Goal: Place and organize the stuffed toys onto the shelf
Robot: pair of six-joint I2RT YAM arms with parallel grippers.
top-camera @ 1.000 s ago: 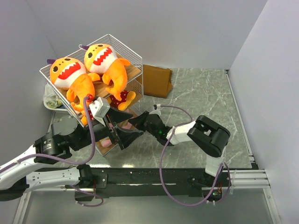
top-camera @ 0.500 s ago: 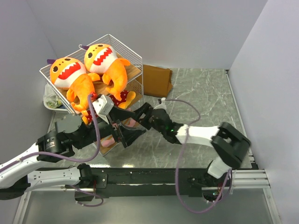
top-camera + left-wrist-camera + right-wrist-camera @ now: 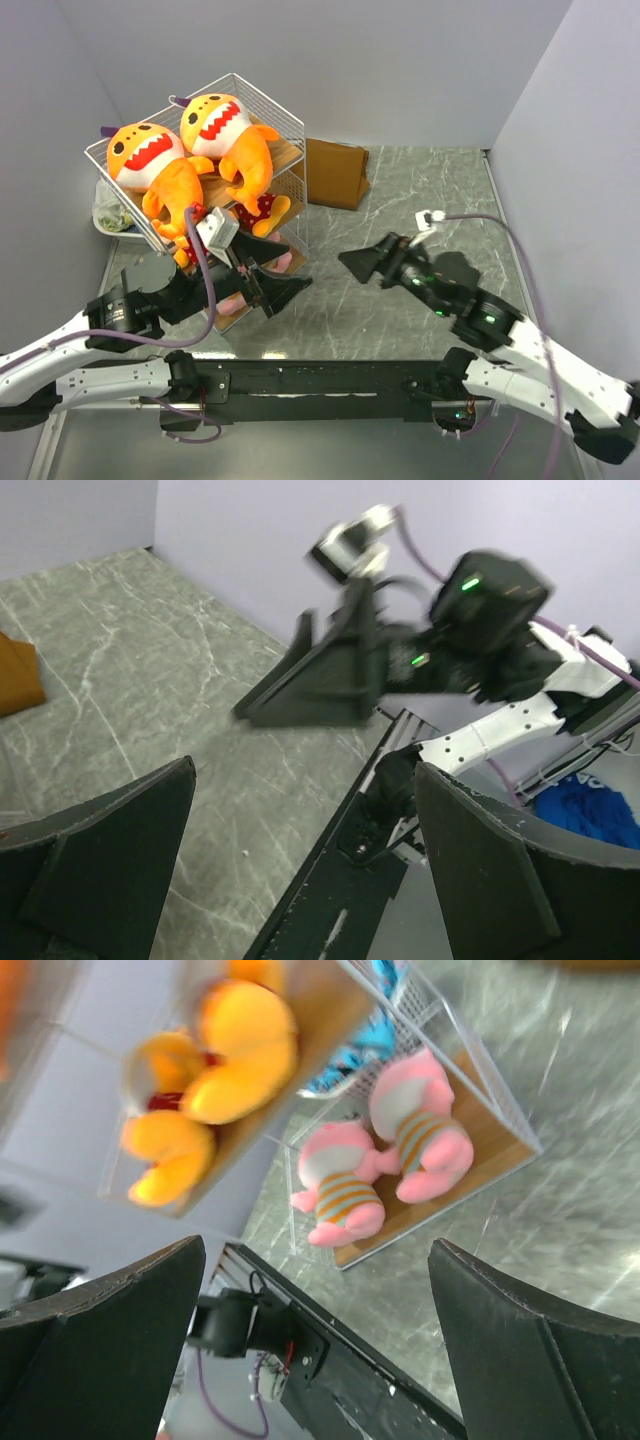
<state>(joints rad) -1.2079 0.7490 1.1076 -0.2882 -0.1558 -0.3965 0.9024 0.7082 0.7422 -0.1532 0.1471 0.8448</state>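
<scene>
The shelf [image 3: 287,152] stands at the back left. Two orange sharks [image 3: 150,160] [image 3: 226,130] lie on its top tier. An orange-headed toy in red dotted clothes [image 3: 258,208] lies on the middle tier. In the right wrist view two pink toys [image 3: 340,1188] [image 3: 425,1130] lie side by side on the bottom board [image 3: 485,1165], with orange toys [image 3: 235,1055] on the tier above. My right gripper [image 3: 368,262] [image 3: 316,1260] hangs open and empty, well right of the shelf. My left gripper [image 3: 278,272] [image 3: 300,780] is open and empty high above the bottom tier.
A brown folded bag [image 3: 335,172] leans behind the shelf on its right. A white dish [image 3: 112,215] sits left of the shelf by the wall. The black base rail [image 3: 330,380] runs along the near edge. Walls close in on the left, back and right.
My right gripper opened at the bottom tier, left a pink toy there, and drew back to the right. My left gripper stayed open and barely shifted.
</scene>
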